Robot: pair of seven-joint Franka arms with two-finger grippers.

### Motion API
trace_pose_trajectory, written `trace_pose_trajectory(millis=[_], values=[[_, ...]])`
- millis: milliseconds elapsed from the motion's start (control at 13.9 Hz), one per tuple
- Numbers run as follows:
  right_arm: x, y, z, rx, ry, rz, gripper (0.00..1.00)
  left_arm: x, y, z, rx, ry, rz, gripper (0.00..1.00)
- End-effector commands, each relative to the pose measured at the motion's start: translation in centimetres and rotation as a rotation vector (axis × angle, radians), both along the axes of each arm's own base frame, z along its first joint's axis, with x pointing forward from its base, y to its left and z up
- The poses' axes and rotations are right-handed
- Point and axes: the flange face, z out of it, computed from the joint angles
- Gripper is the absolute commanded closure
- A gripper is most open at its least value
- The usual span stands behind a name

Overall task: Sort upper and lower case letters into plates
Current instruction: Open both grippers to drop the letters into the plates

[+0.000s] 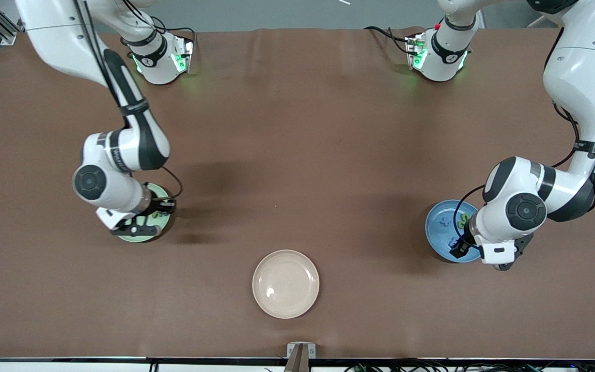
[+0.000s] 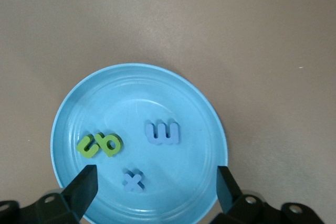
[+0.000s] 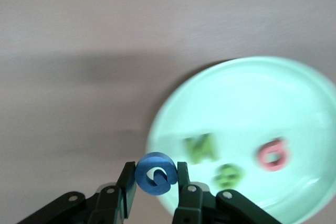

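My left gripper (image 2: pixel 156 177) hangs open over the blue plate (image 2: pixel 131 93), holding nothing. On that plate lie a blue x (image 2: pixel 133 180), a blue m (image 2: pixel 163 132), a green u (image 2: pixel 88 145) and a green q-like letter (image 2: pixel 110 143). My right gripper (image 3: pixel 156 176) is shut on a blue G (image 3: pixel 156 174), just above the rim of the light green plate (image 3: pixel 247 93). That plate carries a green N (image 3: pixel 201 148), a green B (image 3: pixel 228 176) and a red Q (image 3: pixel 273 154). In the front view the left gripper (image 1: pixel 475 254) covers part of the blue plate (image 1: pixel 439 227), and the right gripper (image 1: pixel 140 227) covers most of the green plate (image 1: pixel 159 192).
A cream-beige round plate (image 1: pixel 285 283) with nothing on it sits near the table's front edge, midway between the two coloured plates. Brown tabletop (image 1: pixel 297 155) stretches between the arms.
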Motion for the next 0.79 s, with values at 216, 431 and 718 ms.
trace_pose_trajectory(millis=[216, 431, 718], values=[[1.6, -7.4, -1.1, 0.002, -0.034, 0.062, 1.00, 0.3, -0.4, 10.1, 0.058, -0.084, -0.244, 0.00], [2.3, -8.4, -3.8, -0.003, -0.028, 0.046, 1.00, -0.1, 0.9, 15.6, 0.121, -0.062, -0.409, 0.00], [2.2, -7.9, -5.8, -0.002, -0.014, 0.047, 0.98, -1.7, 1.7, 21.6, 0.155, 0.012, -0.502, 0.00]])
